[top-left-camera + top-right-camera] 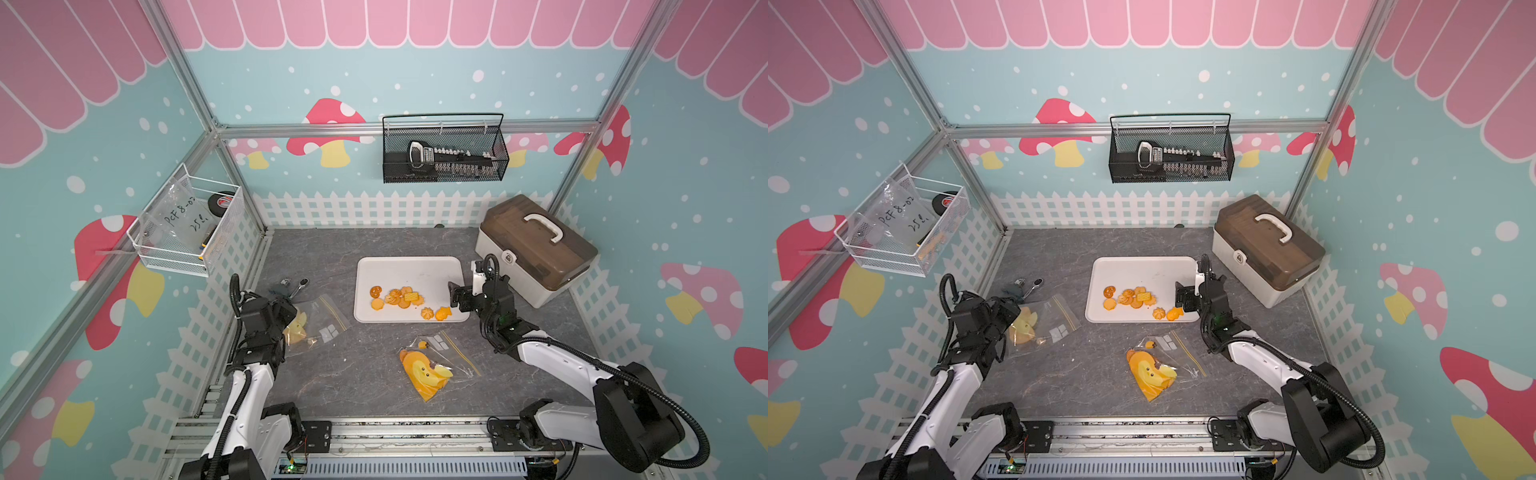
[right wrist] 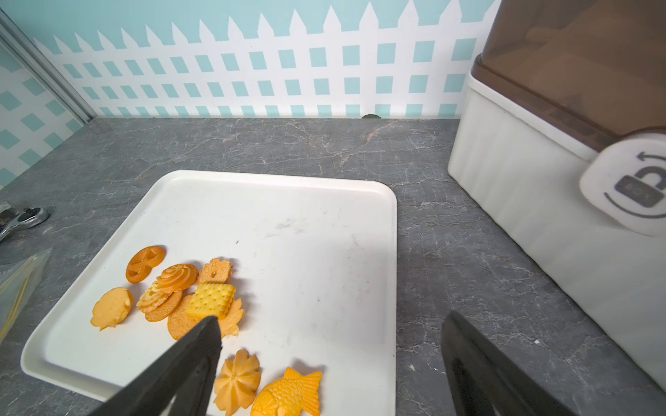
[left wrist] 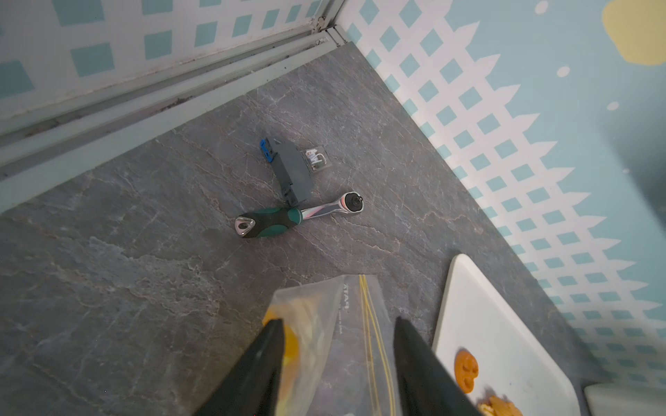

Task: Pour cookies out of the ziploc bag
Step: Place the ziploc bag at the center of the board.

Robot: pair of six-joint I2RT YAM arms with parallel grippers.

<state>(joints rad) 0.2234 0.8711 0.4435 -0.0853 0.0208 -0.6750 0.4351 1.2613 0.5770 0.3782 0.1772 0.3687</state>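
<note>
Golden cookies heaped on tray; pour judged done. Left hand spread over slack bag left of tray, gripping nothing; right hand spread, empty, at tray's edge.

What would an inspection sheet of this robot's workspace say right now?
Surface: grey marbled tabletop.
Job's things: cookies on the white tray; front bag and left-side bag lie flat on the tabletop.
Clutter: ratchet wrench, grey part, storage box.
Grippers: left gripper open above the left-side bag; right gripper open, empty, at the white tray's edge.
Cables: black hoses along both arms.
Surroundings: black wire basket, white wire basket on the walls.
</note>
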